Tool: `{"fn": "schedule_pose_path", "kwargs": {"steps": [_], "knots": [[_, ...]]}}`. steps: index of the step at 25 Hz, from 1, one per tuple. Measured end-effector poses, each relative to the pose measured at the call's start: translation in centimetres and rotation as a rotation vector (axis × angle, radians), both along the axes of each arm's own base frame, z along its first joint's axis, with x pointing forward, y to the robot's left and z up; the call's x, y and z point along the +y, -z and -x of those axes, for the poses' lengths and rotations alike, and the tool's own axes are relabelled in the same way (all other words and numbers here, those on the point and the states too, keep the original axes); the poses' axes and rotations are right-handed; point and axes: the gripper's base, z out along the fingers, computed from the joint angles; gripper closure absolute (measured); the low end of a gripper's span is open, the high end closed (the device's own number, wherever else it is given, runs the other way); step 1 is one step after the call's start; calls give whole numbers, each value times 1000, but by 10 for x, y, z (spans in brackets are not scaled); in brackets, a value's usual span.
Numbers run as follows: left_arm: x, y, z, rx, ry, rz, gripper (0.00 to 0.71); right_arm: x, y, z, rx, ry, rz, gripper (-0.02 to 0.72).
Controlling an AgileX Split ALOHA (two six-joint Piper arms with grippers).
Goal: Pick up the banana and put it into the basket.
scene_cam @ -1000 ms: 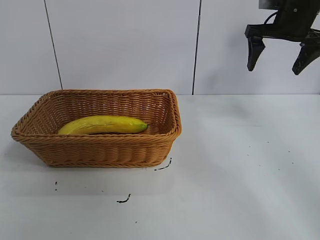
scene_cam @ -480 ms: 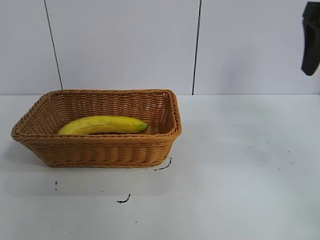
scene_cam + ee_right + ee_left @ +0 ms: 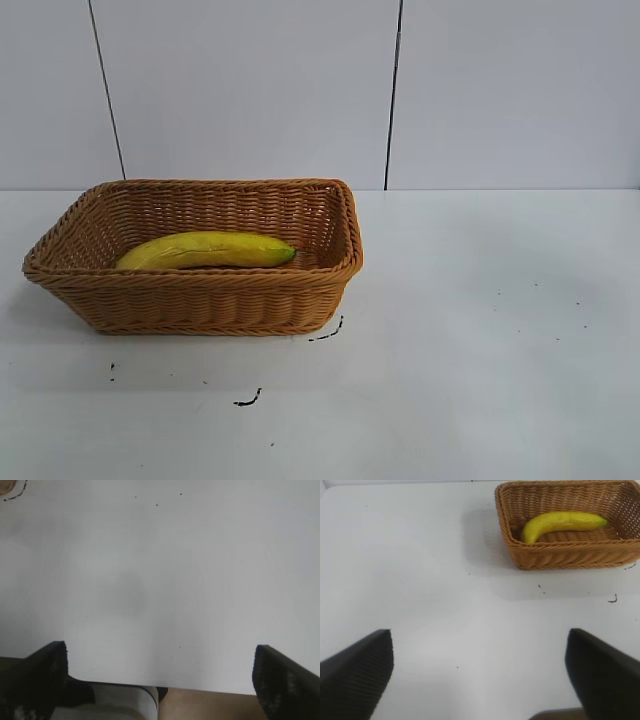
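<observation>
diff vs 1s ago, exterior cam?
The right arm's open gripper, at the upper right edge a second ago, has slid out of the frame to the right. Nothing was taken or released. The banana lies unmoved in the basket; the left gripper is open and idle.

I count one banana (image 3: 205,249) and one basket (image 3: 200,300), and the banana lies inside the basket. I see one white table (image 3: 480,330) under them. On the table I count two bigger dark marks (image 3: 248,400) near the basket, and several very small dark dots which I cannot count exactly. From my wrist cameras I count two grippers, the left gripper (image 3: 480,675) and the right gripper (image 3: 160,675), each with two dark fingers standing wide apart.
</observation>
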Motion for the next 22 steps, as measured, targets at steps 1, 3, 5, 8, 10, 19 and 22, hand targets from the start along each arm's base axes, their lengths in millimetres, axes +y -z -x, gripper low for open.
{"fn": "schedule_pose_path", "kwargs": {"steps": [1, 3, 5, 8, 10, 19, 22], "knots": [[0, 0, 0, 0, 0, 0, 17, 0, 4, 4, 1, 1, -1, 13], [0, 0, 0, 0, 0, 0, 17, 0, 5, 11, -33, 1, -5, 13], [0, 0, 0, 0, 0, 0, 17, 0, 4, 15, -61, 0, -9, 13], [0, 0, 0, 0, 0, 0, 17, 1, 2, 20, -90, -1, -11, 13], [0, 0, 0, 0, 0, 0, 17, 1, 2, 25, -120, -3, -16, 13], [0, 0, 0, 0, 0, 0, 17, 1, -1, 58, -334, -8, -26, 13], [0, 0, 0, 0, 0, 0, 17, 2, -1, 58, -337, -9, -28, 13]]}}
